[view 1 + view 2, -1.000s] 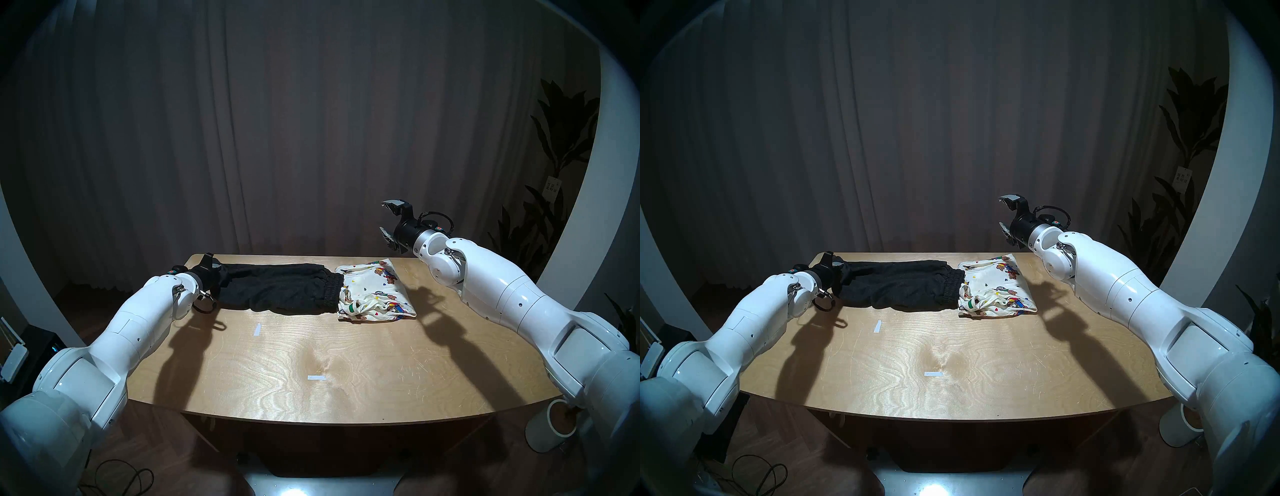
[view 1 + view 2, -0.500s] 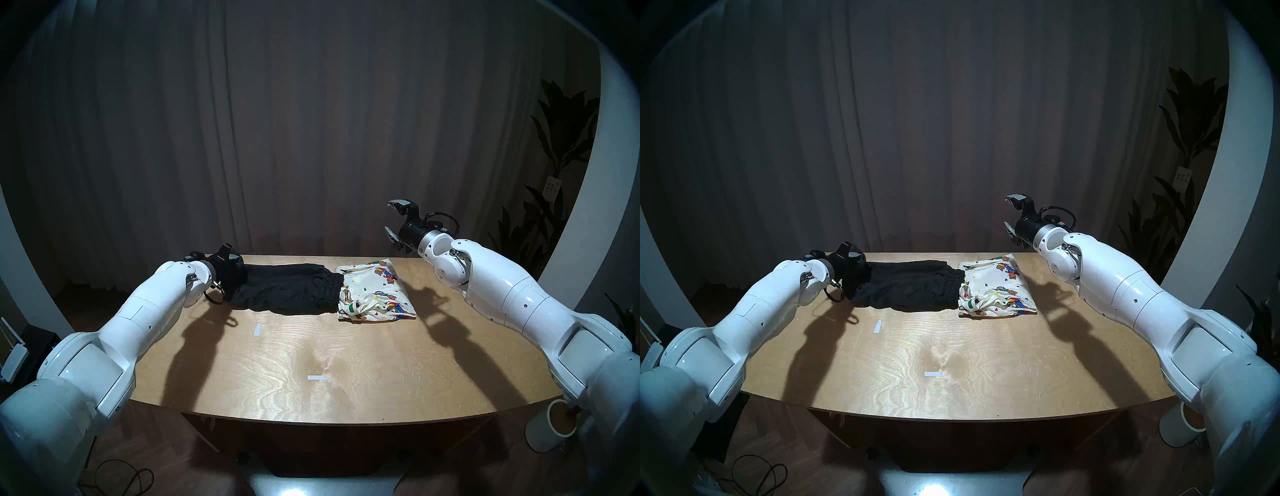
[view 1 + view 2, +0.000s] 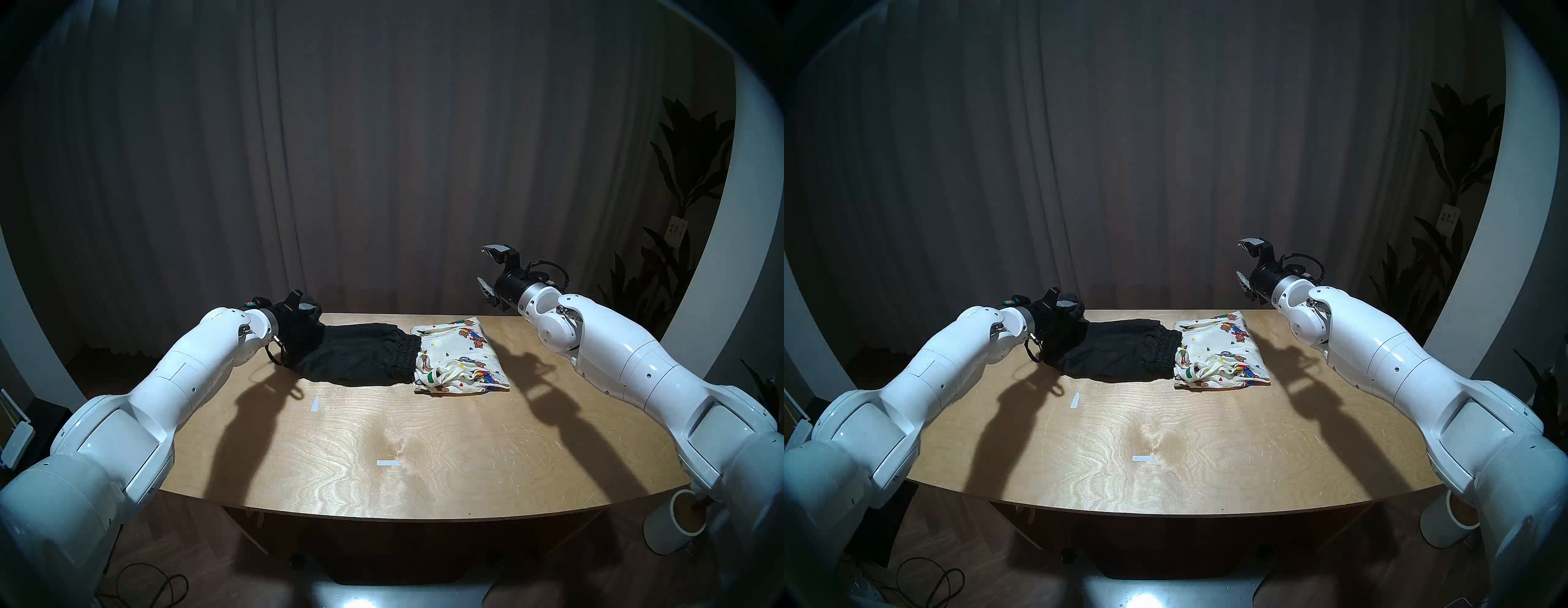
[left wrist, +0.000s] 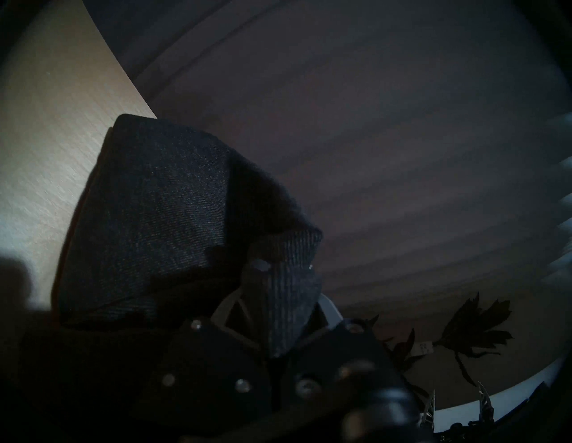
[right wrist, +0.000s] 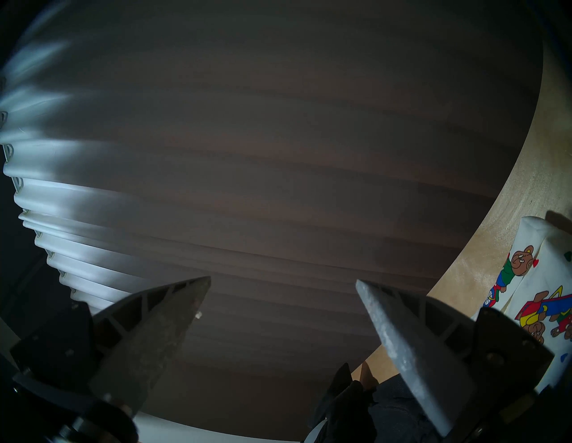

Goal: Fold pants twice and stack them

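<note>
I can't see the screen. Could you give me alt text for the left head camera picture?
The left gripper lifts the leg end of the black pants off a wooden table, beside folded teddy-bear pants. The right gripper hangs open above the far edge.

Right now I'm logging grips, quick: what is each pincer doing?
Left pincer: closed on the ribbed hem of the charcoal pants, lifted off the table.
Right pincer: open, holding nothing.
</note>
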Controlling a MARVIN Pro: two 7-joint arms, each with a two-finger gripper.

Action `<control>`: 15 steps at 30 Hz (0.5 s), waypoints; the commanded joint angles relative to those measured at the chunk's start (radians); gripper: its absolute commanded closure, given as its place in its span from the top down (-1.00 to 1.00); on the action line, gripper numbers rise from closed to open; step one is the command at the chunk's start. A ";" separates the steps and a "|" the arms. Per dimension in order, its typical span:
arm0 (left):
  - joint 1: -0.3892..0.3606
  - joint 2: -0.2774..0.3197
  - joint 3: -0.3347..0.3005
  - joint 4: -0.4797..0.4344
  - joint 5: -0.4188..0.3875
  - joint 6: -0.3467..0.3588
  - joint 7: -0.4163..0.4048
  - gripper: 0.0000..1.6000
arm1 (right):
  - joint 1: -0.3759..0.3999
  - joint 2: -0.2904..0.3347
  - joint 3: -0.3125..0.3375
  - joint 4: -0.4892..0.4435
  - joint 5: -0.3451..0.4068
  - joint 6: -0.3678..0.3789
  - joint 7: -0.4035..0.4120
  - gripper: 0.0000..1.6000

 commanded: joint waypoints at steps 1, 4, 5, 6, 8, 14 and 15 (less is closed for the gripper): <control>-0.048 -0.029 -0.012 0.000 -0.017 0.052 -0.065 -1.00 | 0.021 -0.001 0.010 0.004 -0.004 0.004 0.014 1.00; -0.048 -0.043 -0.009 0.008 -0.017 0.068 -0.084 -1.00 | 0.022 -0.002 0.008 0.010 -0.003 0.008 0.013 1.00; -0.047 -0.048 -0.009 0.008 -0.019 0.068 -0.085 -1.00 | 0.022 -0.003 0.007 0.010 -0.003 0.008 0.013 1.00; -0.048 -0.054 -0.007 0.010 -0.017 0.071 -0.088 -1.00 | 0.022 -0.002 0.006 0.011 -0.003 0.009 0.012 1.00; -0.049 -0.066 -0.003 0.016 -0.014 0.070 -0.094 -1.00 | 0.021 -0.003 0.005 0.015 -0.003 0.011 0.013 1.00; -0.046 -0.093 0.013 0.014 0.005 0.064 -0.117 -1.00 | 0.025 -0.004 0.004 0.031 -0.004 0.018 0.016 1.00; -0.045 -0.096 0.014 0.012 0.008 0.063 -0.120 -1.00 | 0.026 -0.004 0.004 0.034 -0.004 0.020 0.017 1.00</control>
